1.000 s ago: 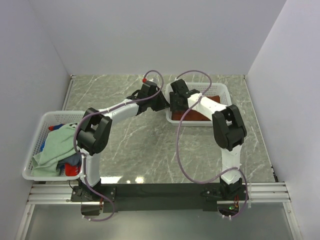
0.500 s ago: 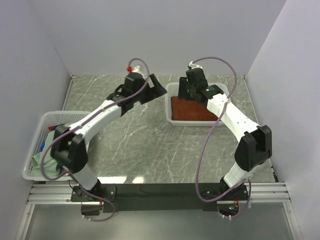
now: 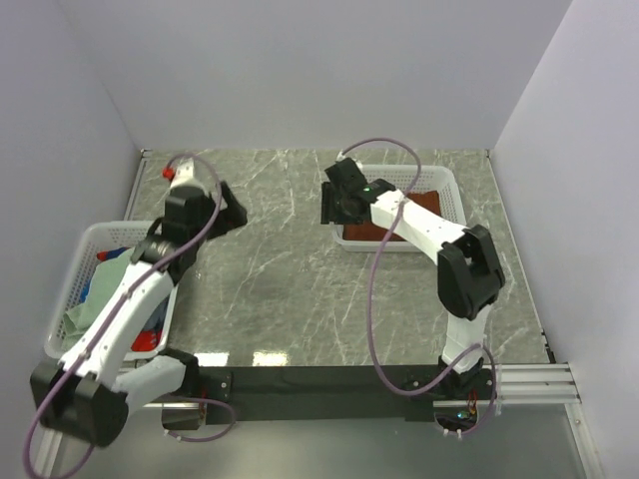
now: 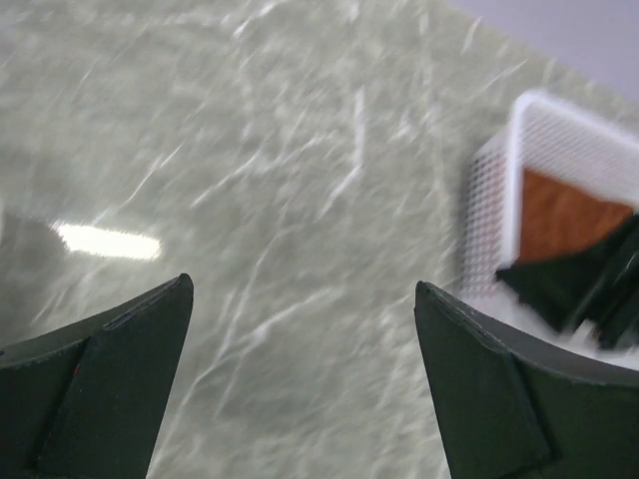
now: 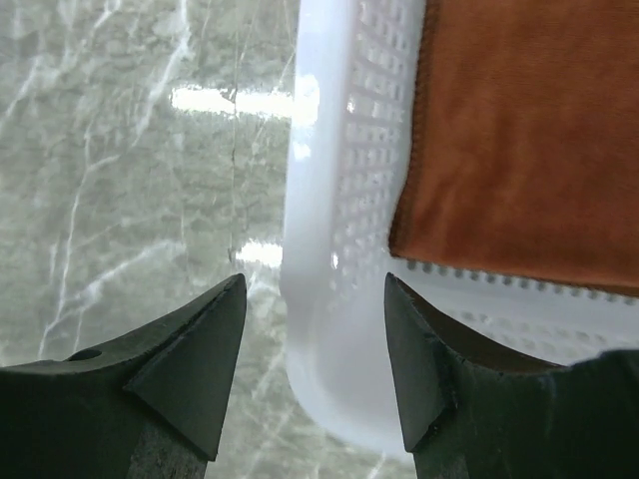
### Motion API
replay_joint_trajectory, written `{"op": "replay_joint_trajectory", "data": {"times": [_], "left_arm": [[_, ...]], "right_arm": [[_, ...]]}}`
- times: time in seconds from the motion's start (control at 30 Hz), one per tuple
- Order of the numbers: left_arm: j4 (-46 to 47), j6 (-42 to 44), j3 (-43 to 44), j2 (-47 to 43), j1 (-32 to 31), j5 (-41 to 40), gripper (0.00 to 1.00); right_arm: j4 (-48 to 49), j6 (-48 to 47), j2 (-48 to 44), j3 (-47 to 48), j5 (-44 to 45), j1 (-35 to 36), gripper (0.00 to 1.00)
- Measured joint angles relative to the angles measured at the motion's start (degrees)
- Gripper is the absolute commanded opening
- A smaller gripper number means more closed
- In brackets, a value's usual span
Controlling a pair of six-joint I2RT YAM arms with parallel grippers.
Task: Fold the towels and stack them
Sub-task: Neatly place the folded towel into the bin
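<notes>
A folded rust-brown towel (image 3: 361,233) lies flat in the white mesh basket (image 3: 447,180) at the back right; the right wrist view shows it (image 5: 519,130) filling the basket floor. My right gripper (image 3: 330,206) (image 5: 315,279) hovers open over that basket's near-left corner, holding nothing. More towels are heaped in the left basket (image 3: 62,289): a pale mint-green one (image 3: 100,294) on top, with blue (image 3: 148,317) and red (image 3: 146,340) cloth under it. My left gripper (image 3: 228,208) (image 4: 302,284) stands wide open and empty above bare table, between the two baskets.
The marble table (image 3: 290,289) spreads between the baskets. In the left wrist view the right basket (image 4: 499,200) and the dark right gripper (image 4: 584,284) appear at the far right. Grey walls close the back and both sides.
The left arm has swung left, away from the right basket, and its jaws have opened wide. The right gripper left the brown towel and rose over the basket's left side.
</notes>
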Motion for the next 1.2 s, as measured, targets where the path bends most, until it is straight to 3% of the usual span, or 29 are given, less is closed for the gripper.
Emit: {"op": "replay_joint_trajectory", "data": {"times": [0.1, 0.13, 0.33, 0.43, 0.9, 1.2], "left_arm": [[-0.46, 1.40, -6.91, -5.57, -0.11, -1.36, 0.96], [-0.74, 1.66, -8.39, -6.47, -0.11, -1.86, 0.96], [-0.92, 2.95, -11.10, -6.03, -0.11, -2.73, 0.95], [-0.83, 3.13, -11.15, -6.03, -0.11, -2.73, 0.94], [-0.87, 4.17, -11.15, -4.09, -0.11, -3.98, 0.94], [-0.87, 4.33, -11.15, -3.06, -0.11, -4.72, 0.93]], "right_arm": [[-1.22, 0.50, 3.91, 3.41, 1.09, 0.81, 0.57], [-1.66, 0.50, 5.14, 4.68, 1.55, 0.96, 0.49], [-3.72, -2.58, 9.05, 8.98, 6.58, 1.11, 0.14], [-4.07, -6.49, 8.92, 8.70, 8.76, 0.20, 0.05], [3.26, -26.47, 6.58, 2.95, 10.82, -19.06, 0.00], [5.27, -35.89, 6.58, 2.36, 9.51, -21.40, 0.00]]}}
